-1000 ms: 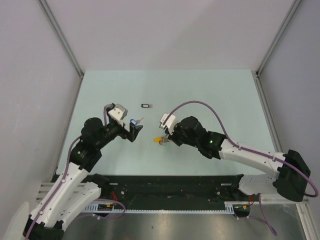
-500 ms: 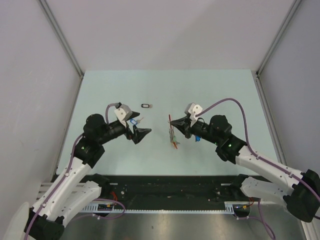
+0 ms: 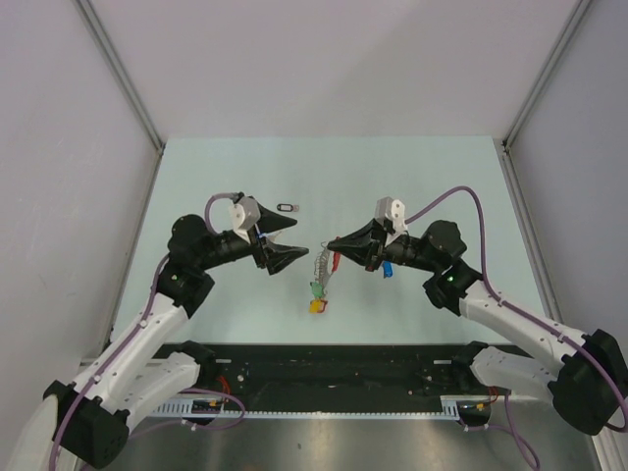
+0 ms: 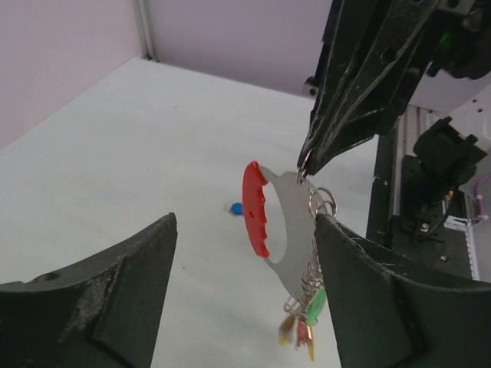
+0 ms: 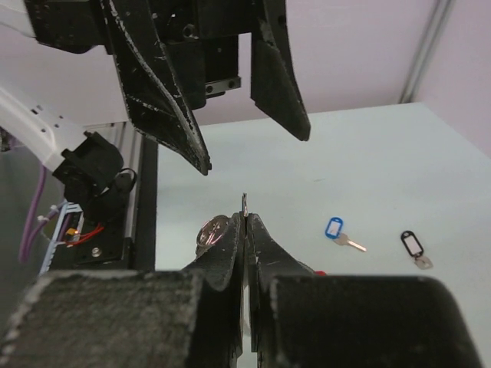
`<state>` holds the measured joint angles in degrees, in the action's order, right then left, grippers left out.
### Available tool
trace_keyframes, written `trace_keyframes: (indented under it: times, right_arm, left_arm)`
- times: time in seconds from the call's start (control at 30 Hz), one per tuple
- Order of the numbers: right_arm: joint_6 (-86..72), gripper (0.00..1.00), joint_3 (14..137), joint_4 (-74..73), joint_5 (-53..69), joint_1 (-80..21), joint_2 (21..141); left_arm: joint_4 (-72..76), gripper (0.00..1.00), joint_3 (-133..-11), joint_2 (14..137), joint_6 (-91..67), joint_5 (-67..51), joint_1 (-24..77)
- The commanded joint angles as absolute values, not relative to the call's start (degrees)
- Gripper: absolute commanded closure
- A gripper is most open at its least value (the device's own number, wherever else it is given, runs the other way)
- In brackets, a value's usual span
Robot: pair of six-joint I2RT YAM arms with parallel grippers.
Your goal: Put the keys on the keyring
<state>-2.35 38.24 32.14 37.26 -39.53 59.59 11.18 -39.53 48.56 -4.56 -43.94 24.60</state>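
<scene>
Pale green tabletop (image 3: 412, 186) spreads under both arms. Nearest, the keyring (image 4: 253, 207) hangs clear of it, its thin ring pinched in the closed tips of the right gripper (image 3: 332, 242), tagged keys dangling loose. The left gripper (image 3: 297, 239) stands wide, jaws still short of the red band, touching nothing. Farther back lie the blue-tagged key (image 5: 334, 228) and the black-tagged key (image 5: 412, 243): light, flat, probably slippery, best pinched by the tag.
</scene>
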Motion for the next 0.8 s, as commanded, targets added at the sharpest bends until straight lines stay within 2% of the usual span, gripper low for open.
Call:
trace_keyframes:
  times: [0.0, 0.27, 0.77]
  right_arm:
    - [-5.44, 1.00, 38.50, 40.42, 43.32, -39.02, 60.82]
    - [-5.80, 1.00, 38.41, 41.40, 46.14, -38.85, 61.17]
    - [-5.45, 1.00, 38.41, 41.40, 45.53, -38.76, 61.61]
  left_arm:
    - [18.80, 0.26, -40.43, 49.04, -8.17, -51.32, 24.70]
    - [20.57, 0.37, -40.78, 51.41, -8.53, -57.48, 25.93]
    - [14.33, 0.69, -44.03, 54.14, -1.50, -52.03, 32.43]
